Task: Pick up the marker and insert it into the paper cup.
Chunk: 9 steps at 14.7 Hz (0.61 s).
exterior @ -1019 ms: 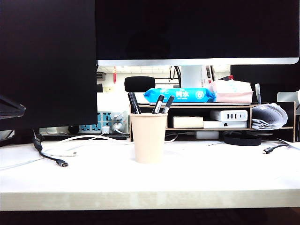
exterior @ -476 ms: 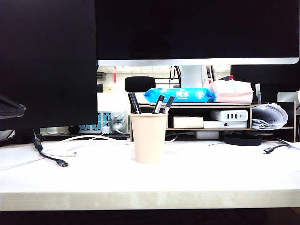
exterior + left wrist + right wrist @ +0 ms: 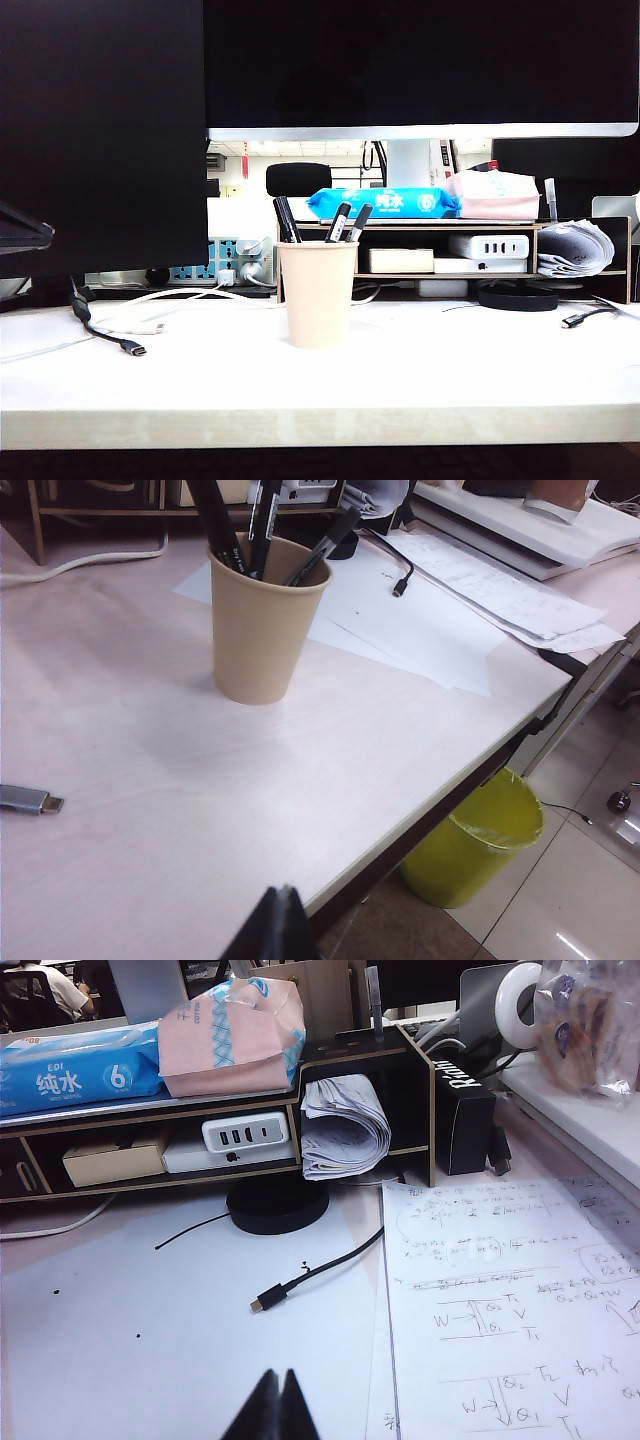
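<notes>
Exterior view: paper cup [image 3: 318, 293] upright on the white table [image 3: 450, 370], well back from the front edge. Inside the cup, all-black marker [image 3: 286, 219] leaning against the rim on the left side; two grey-banded markers [image 3: 348, 221] leaning on the right side. Left of the cup, black USB cable [image 3: 105, 332] lying loose. Behind the cup, wooden shelf [image 3: 440, 227] carrying a blue wipes pack [image 3: 382, 202]. Left gripper fingers at the far left edge of this view. Left wrist view: left gripper [image 3: 277, 930] fingers pressed together, empty, over the table edge, well apart from the cup. Right wrist view: right gripper [image 3: 276, 1406] fingers together, empty, above a blank white paper sheet beside handwritten paper sheets [image 3: 510, 1310].
</notes>
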Each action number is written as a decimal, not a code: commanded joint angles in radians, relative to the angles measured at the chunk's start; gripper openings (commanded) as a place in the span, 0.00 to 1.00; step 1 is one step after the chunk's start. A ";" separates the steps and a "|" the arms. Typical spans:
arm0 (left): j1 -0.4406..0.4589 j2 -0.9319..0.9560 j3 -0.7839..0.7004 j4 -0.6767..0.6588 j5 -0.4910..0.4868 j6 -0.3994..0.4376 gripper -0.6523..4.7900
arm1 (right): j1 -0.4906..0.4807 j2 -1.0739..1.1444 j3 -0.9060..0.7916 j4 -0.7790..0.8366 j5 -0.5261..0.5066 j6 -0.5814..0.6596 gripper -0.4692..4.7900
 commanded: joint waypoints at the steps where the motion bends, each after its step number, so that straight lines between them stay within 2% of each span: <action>1: 0.000 -0.001 0.001 0.006 0.004 0.008 0.11 | -0.001 0.000 -0.004 0.018 0.005 0.003 0.08; 9: -0.001 -0.029 0.000 -0.011 0.000 0.008 0.11 | 0.018 0.000 -0.003 0.018 0.001 0.003 0.08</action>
